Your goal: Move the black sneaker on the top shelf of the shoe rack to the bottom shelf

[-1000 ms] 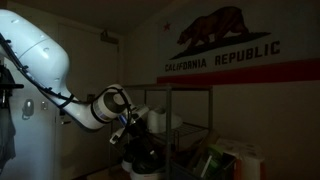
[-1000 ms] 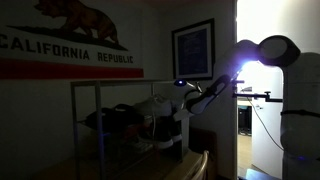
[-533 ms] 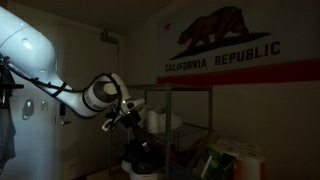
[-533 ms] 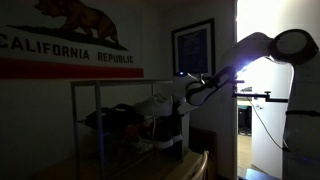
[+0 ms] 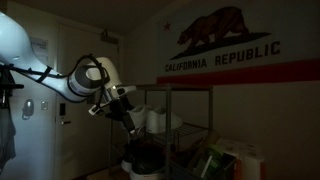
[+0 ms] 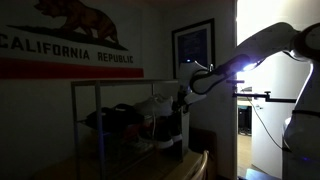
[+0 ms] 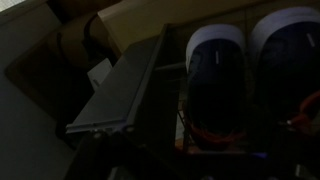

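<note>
The gripper [image 5: 127,112] hangs from the white arm at centre left of an exterior view, just outside the near end of the shoe rack [image 5: 168,130] and a little below its top shelf [image 5: 188,89]. In the other exterior view the gripper [image 6: 183,96] sits right of centre, at the rack's right end. The room is too dark to tell whether the fingers are parted or closed. No object can be made out between them.

The black sneaker [image 5: 143,157] lies low in the frame, under the gripper, inside the rack on a lower tier. Which tier it is on cannot be told. Its upper is matt and dark, and a thick pale sole shows along its bottom edge.

The rack [image 6: 100,130] is made of thin, shiny metal posts and flat, metal-edged tiers.

In the wrist view, a pair of dark shoes [image 7: 215,80] with pale, rounded toe caps lies side by side at upper right, with reddish-orange streaks near them.

On the wall hangs a flag [image 5: 225,45] that reads "CALIFORNIA REPUBLIC". It shows a bear, a small star and a red stripe along its lower edge. A framed picture [image 6: 192,48] hangs to the flag's right.
</note>
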`<action>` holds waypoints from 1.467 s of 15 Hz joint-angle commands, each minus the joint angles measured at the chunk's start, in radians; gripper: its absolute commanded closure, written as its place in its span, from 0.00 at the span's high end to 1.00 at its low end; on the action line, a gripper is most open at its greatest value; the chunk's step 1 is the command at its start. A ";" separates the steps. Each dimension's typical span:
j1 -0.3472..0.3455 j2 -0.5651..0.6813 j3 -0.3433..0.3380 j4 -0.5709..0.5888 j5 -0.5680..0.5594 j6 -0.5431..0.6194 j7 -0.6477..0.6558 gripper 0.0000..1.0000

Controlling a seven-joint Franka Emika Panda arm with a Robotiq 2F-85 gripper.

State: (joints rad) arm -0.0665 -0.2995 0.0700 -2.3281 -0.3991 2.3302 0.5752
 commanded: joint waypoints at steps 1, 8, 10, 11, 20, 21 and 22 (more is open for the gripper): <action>0.018 -0.063 -0.011 0.026 0.125 -0.139 -0.168 1.00; 0.027 -0.046 -0.015 0.276 0.200 -0.480 -0.392 1.00; 0.041 -0.022 -0.023 0.354 0.233 -0.570 -0.463 1.00; 0.049 -0.010 -0.028 0.391 0.254 -0.609 -0.499 1.00; 0.079 0.043 -0.026 0.547 0.308 -0.756 -0.590 1.00; 0.082 0.051 -0.025 0.562 0.308 -0.757 -0.590 1.00; 0.082 0.056 -0.025 0.569 0.308 -0.757 -0.590 1.00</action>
State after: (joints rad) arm 0.0085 -0.2452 0.0508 -1.7622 -0.0897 1.5756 -0.0165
